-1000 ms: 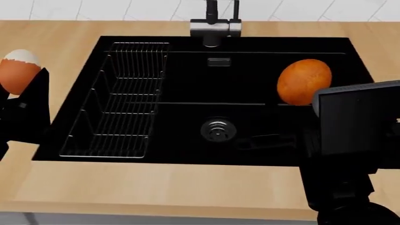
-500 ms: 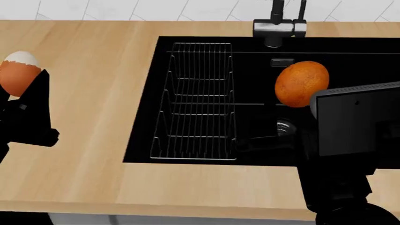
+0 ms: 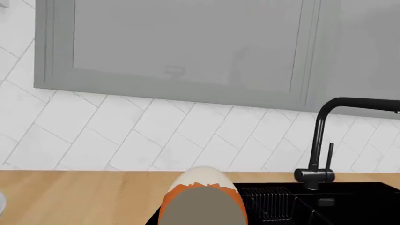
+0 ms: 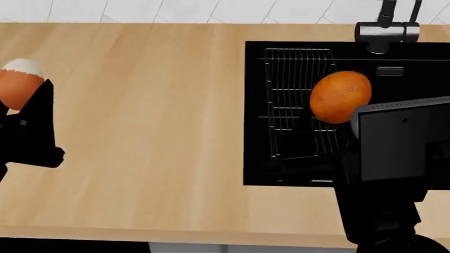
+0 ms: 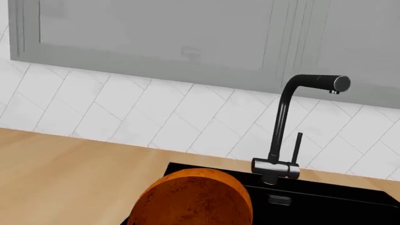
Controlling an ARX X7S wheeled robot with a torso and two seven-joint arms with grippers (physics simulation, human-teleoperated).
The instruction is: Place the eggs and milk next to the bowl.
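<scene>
The left hand [image 4: 18, 103] holds the white-tipped egg [image 4: 18, 81] upright at its tip, above the wooden tabletop [image 4: 140, 105]. The right hand [image 4: 351, 113] grips the plain orange egg [image 4: 340, 97], raised over the black sink [image 4: 295, 168] and its wire rack [image 4: 292, 105], with the faucet [image 5: 284, 140] beyond it.
</scene>
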